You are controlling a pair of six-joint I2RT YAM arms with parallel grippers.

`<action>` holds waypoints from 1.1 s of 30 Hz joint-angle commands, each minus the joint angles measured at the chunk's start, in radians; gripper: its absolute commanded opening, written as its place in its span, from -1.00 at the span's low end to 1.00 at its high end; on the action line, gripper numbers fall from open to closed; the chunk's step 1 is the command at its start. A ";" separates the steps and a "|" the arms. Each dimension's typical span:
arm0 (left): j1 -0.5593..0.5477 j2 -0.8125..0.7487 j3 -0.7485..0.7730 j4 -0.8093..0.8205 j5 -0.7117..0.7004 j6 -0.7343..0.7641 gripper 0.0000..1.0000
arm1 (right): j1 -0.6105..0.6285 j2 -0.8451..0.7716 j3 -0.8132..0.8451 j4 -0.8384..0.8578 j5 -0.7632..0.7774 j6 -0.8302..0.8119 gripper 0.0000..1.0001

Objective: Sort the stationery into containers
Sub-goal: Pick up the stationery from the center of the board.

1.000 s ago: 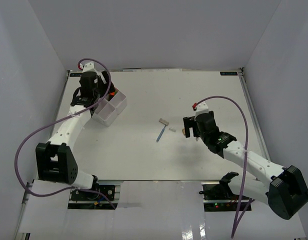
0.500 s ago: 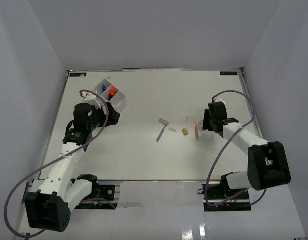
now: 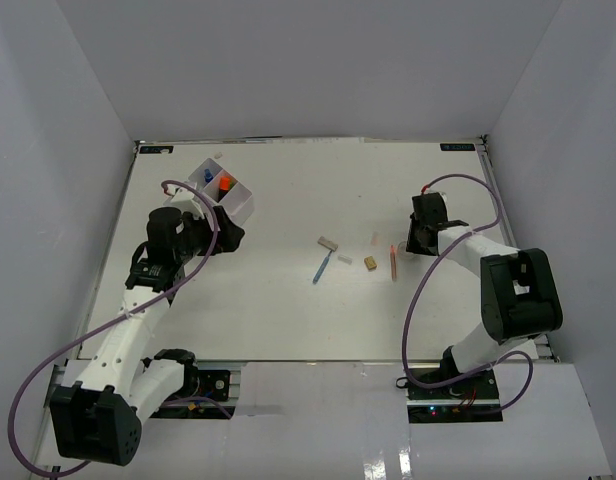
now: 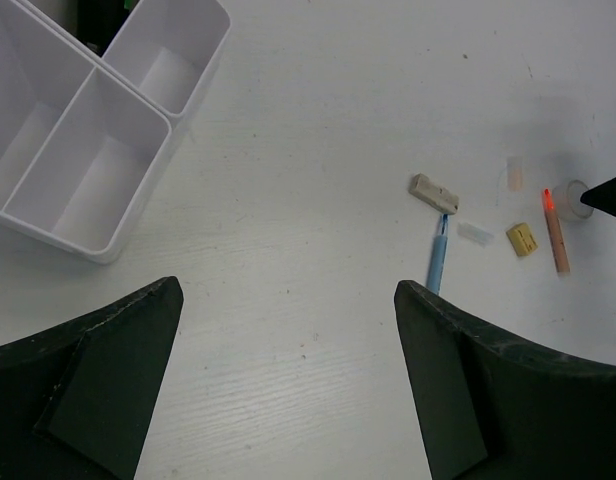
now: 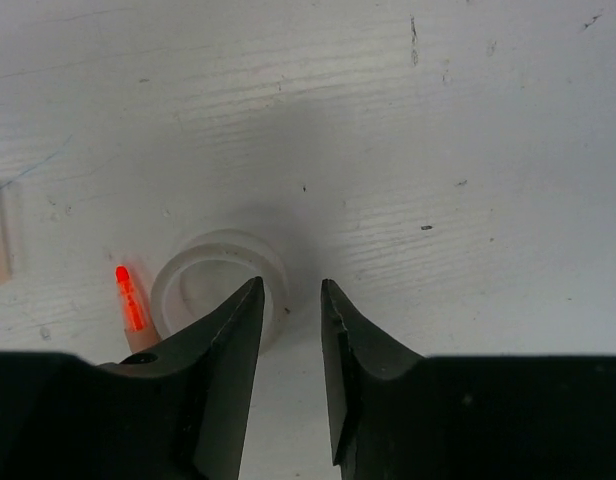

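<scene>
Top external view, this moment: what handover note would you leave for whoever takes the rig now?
Left pincer: wide open, empty, hanging near the tray.
Right pincer: narrowly parted, low at the tape ring, straddling its wall, apparently not clamped.
Done: a blue-capped item and an orange-capped highlighter are in the tray.
To do: tape ring, blue pen, pink pen, long eraser and tan eraser, all loose mid-table.
</scene>
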 commanded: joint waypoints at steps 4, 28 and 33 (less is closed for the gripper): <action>0.004 0.037 0.018 0.006 0.126 -0.037 0.96 | -0.010 0.044 0.015 0.048 -0.015 0.032 -0.45; -0.584 0.370 0.355 0.070 -0.078 -0.442 0.81 | 0.307 -0.606 -0.265 0.453 -0.292 0.029 -0.85; -0.622 0.442 0.394 0.122 -0.096 -0.480 0.68 | 0.340 -0.603 -0.281 0.488 -0.295 0.052 -0.85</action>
